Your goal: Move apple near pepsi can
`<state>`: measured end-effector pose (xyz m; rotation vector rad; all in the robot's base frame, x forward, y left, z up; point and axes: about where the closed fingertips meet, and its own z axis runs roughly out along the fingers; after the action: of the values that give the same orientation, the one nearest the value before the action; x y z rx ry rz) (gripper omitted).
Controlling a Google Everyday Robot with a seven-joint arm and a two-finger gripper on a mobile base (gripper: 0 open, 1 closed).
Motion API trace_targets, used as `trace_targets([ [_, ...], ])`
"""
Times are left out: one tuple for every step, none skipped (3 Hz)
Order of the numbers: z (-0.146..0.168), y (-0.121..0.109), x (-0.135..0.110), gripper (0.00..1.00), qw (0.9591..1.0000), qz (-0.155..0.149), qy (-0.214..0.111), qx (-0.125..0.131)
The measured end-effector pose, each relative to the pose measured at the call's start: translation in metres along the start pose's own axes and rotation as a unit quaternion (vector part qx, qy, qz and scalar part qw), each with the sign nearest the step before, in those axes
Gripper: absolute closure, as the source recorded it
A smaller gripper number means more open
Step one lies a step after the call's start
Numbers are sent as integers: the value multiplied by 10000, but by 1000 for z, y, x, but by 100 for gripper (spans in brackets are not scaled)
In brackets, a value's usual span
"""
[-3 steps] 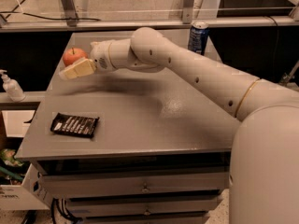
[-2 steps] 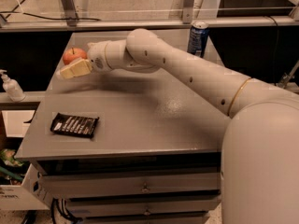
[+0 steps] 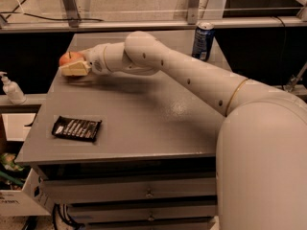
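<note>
black wrapper [image 3: 76, 128] lies front left on the table [image 3: 153, 128], not involved. further back at the left edge, the gripper [image 3: 73, 66] is right against the apple [image 3: 68, 57]. can't tell if it's clamped on it or open. pepsi can [image 3: 203, 41] stands upright at the far right, well apart. i'd say the carry across is all still left.
</note>
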<state>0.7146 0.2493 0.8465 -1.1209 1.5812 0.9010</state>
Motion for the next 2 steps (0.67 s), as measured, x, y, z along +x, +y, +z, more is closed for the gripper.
trace_targets([
  [-6,-5,3,64,9999,27,11,111],
  [-30,-7,5,88,9993,62,-70,352],
])
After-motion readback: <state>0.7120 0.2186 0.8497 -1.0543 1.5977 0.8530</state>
